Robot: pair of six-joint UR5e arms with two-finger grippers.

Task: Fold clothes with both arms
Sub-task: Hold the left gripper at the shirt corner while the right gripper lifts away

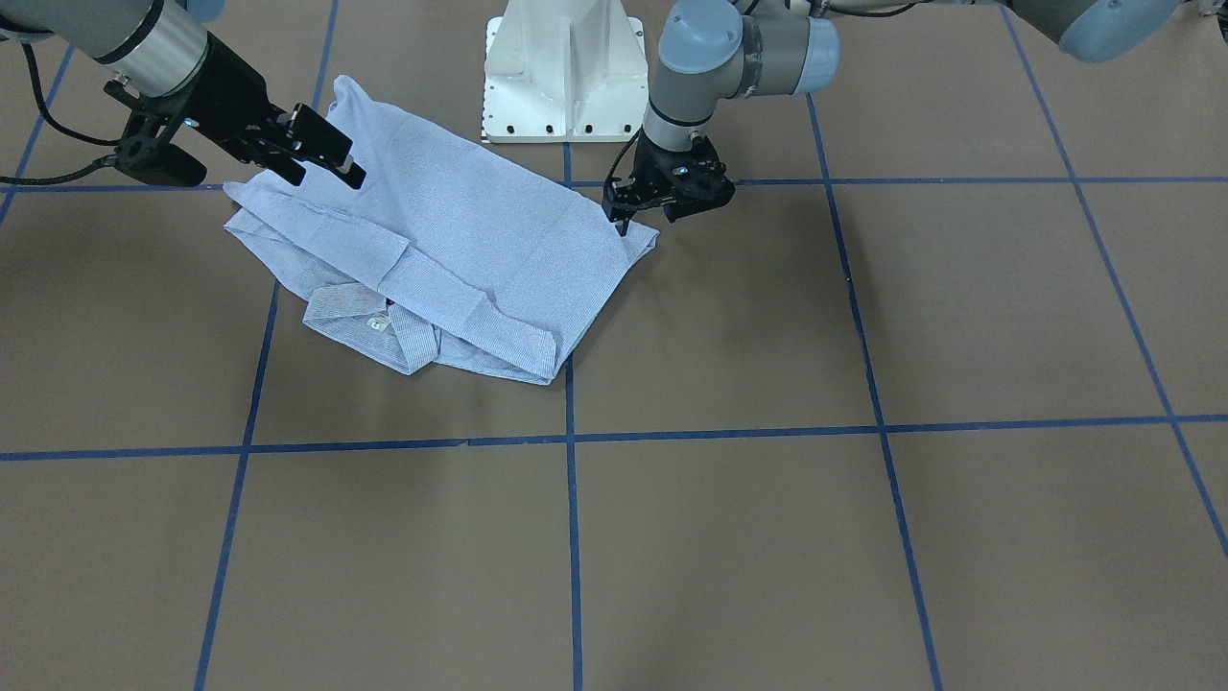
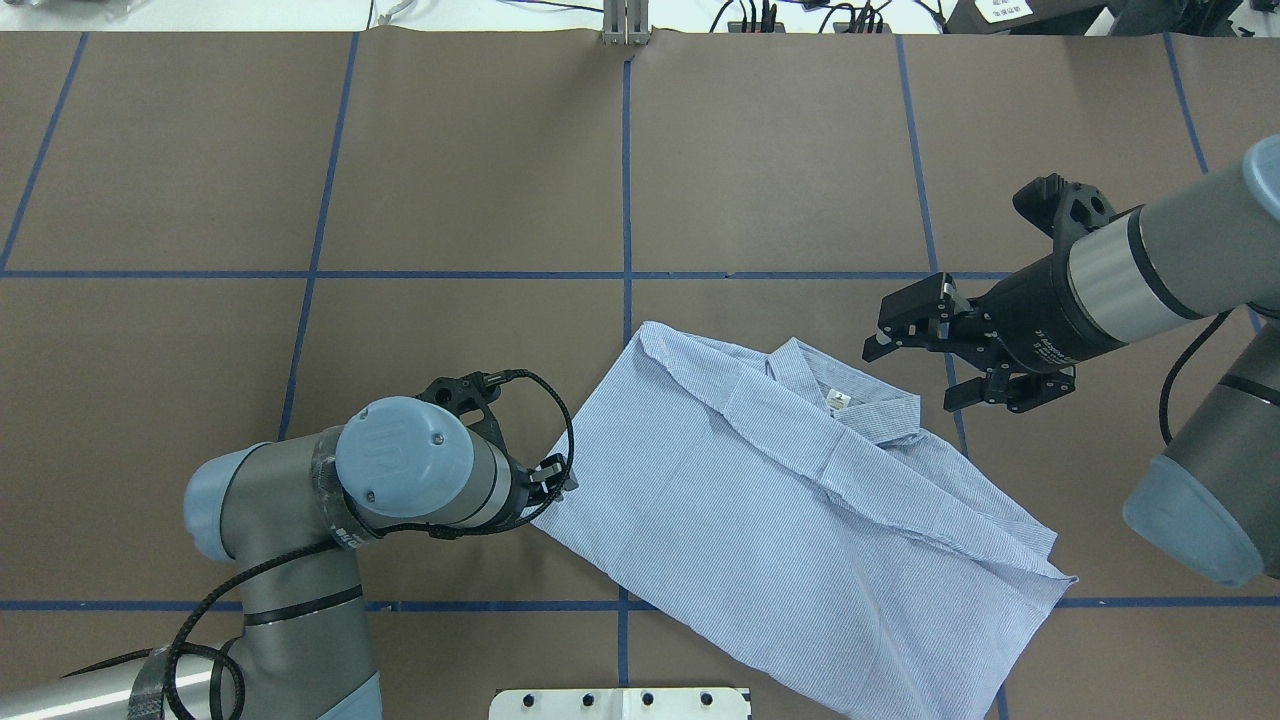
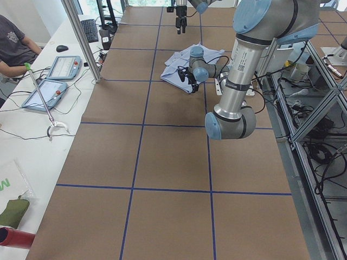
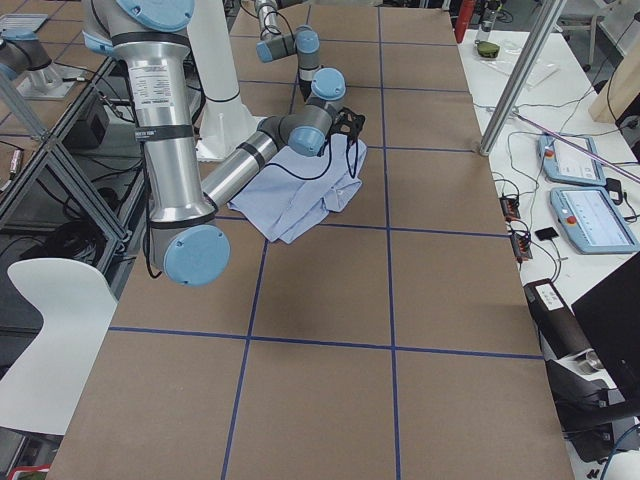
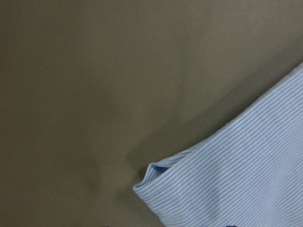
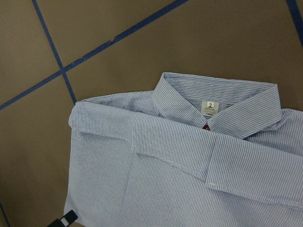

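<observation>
One soft, limp shirt (image 2: 800, 520) likely wants pinching at its hem corner (image 1: 645, 240) by left gripper (image 1: 652, 213), jaws unreadable; right gripper (image 2: 910, 375) gapes near collar (image 2: 850, 392).

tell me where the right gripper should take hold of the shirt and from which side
Probably the other hem corner of the shirt, on the same long edge as the hem corner by the left gripper. The fold there is rounded and layered, a lip to pinch. Bring the open right gripper from the bare table side, jaws astride that edge.
</observation>
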